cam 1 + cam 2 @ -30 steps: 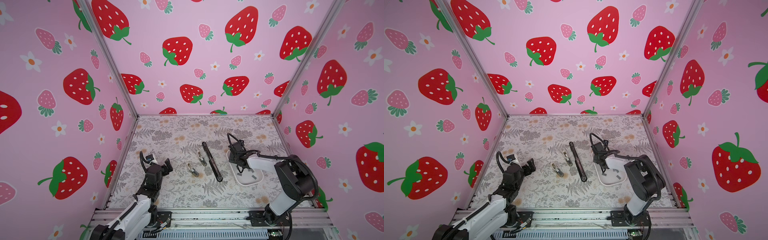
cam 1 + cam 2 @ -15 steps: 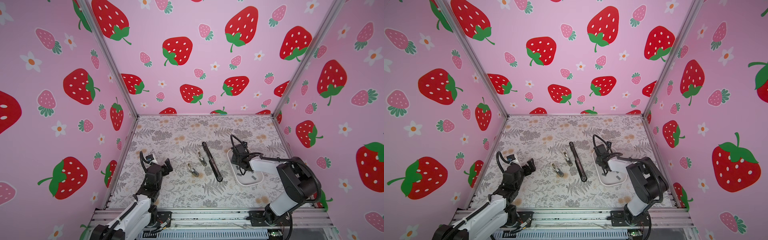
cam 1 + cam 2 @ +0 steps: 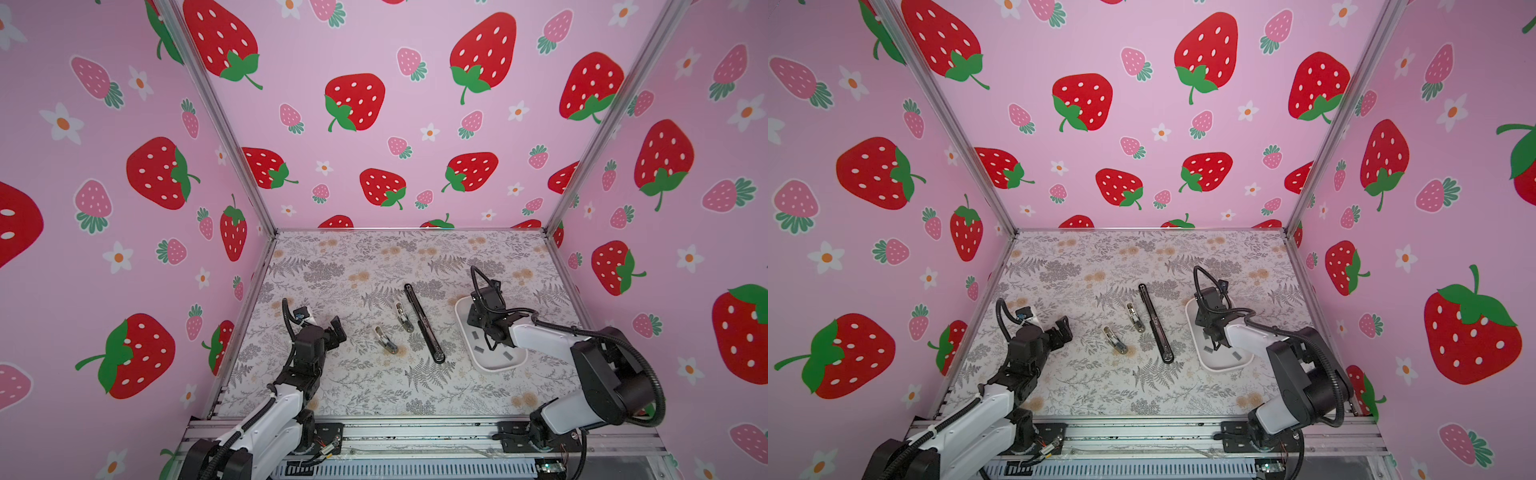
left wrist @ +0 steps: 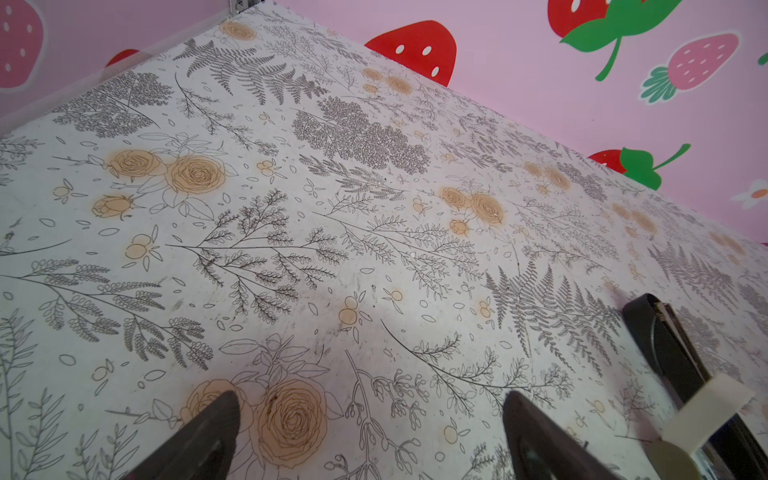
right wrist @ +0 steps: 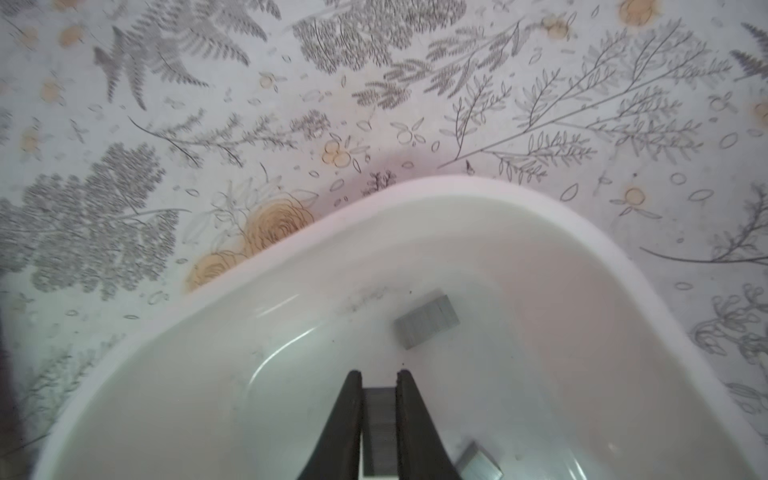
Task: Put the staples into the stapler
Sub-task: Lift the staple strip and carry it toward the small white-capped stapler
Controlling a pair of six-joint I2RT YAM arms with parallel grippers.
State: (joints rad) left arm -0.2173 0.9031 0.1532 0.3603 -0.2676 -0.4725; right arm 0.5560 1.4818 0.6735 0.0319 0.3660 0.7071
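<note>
Staple strip (image 5: 379, 430) seemingly lengthwise between fingers (image 5: 345, 424)

**Staple strips and staplers on the floral table top**
Short grey staples (image 5: 426, 320) lie in a white tray (image 5: 457, 187) on the right of both top views. One held strip (image 5: 379, 428) is pinched between the narrowed jaws of the right gripper (image 5: 379, 374), and three loose strips lie flat, apart from each other. The long black stapler (image 3: 424, 322) lies opened flat and slanted, left of the tray and apart from it; a far small stapler (image 3: 404, 317) lies just beside it, a near small stapler (image 3: 385, 340) further left
</note>
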